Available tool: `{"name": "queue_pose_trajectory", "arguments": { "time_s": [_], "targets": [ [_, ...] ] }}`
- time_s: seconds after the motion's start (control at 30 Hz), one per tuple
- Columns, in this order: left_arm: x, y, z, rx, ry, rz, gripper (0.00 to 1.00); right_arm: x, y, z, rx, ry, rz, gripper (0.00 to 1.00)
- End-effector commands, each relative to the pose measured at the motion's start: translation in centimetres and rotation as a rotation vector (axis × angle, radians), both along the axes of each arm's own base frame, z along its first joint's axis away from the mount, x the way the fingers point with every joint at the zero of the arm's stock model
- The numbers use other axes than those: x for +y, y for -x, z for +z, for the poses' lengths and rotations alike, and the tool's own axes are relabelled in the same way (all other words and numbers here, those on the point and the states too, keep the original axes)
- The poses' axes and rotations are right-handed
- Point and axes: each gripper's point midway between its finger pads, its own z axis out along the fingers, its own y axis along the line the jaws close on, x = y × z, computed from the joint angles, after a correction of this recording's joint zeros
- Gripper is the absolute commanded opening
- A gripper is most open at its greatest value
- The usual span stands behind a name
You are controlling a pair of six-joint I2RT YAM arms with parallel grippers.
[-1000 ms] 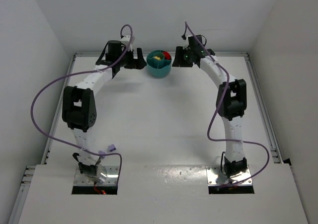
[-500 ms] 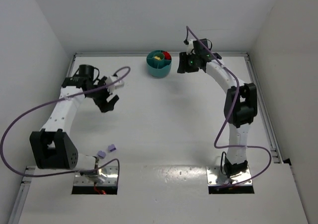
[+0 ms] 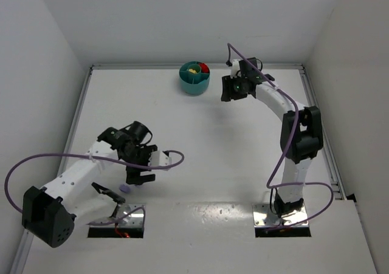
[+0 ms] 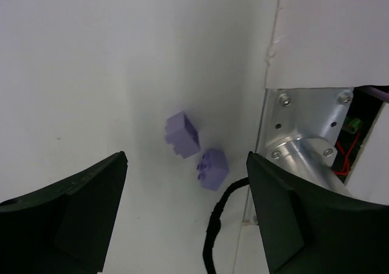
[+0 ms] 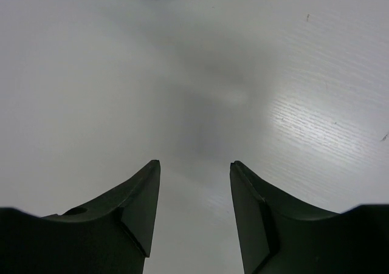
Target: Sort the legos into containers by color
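Lying side by side on the worktop (image 3: 200, 140) by the left arm's base plate (image 4: 304, 113), two pale purple legos (image 4: 182, 134) sit under the left hand (image 4: 186, 161), spread wide and empty. Far back, the teal bowl (image 3: 194, 87) holds yellow and red bricks (image 3: 192, 71), with the right hand (image 5: 194, 164) nearby, also spread and empty.

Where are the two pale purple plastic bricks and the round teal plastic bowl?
Upper pale purple brick (image 4: 182, 134): left wrist view, brick's centre.
Lower pale purple brick (image 4: 212, 169): left wrist view, brick's centre.
Round teal plastic bowl (image 3: 194, 87): top external view, outer wall.
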Motion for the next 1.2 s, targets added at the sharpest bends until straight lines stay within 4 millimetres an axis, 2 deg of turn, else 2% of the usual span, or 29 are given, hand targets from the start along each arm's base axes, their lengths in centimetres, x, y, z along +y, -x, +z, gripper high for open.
{"name": "queue_pose_trajectory", "arguments": {
  "time_s": [0.0,0.1,0.17,0.2,0.3,0.5,0.7,0.83,1.13,1.17],
  "targets": [
    [-0.8,1.0,-1.2,0.035,-0.039,0.076,0.85,0.2,-0.3,4.3,-0.122,-0.015,0.031,0.5],
    [-1.3,1.0,-2.0,0.054,-0.07,0.152,0.81,-0.6,0.2,4.4,-0.121,-0.001,0.022,0.51],
    [-1.4,0.0,-1.9,0.018,-0.071,0.217,0.81,-0.7,0.8,3.9,-0.108,0.002,0.023,0.51],
    [-0.7,0.1,-2.4,0.018,-0.11,0.233,0.81,-0.7,0.8,3.9,-0.108,0.002,0.023,0.51],
    [-0.7,0.3,-2.6,0.023,-0.133,0.251,0.81,-0.6,1.1,3.6,-0.097,-0.002,0.029,0.51],
    [0.6,0.7,-3.8,0.045,-0.258,0.288,0.81,-0.5,0.5,4.5,-0.124,-0.008,0.029,0.52],
    [1.8,0.5,-4.8,0.06,-0.379,0.329,0.81,-0.7,0.1,4.1,-0.115,-0.013,0.026,0.52],
    [1.6,-0.4,-5.0,0.042,-0.394,0.343,0.81,-0.5,-0.2,4.4,-0.123,-0.021,0.032,0.52],
    [1.7,0.1,-6.0,0.085,-0.457,0.333,0.81,-0.3,-0.7,4.2,-0.123,-0.021,0.032,0.52],
    [1.8,0.2,-6.1,0.092,-0.465,0.332,0.78,-0.3,-0.7,4.2,-0.123,-0.021,0.032,0.52]
  ]
}}
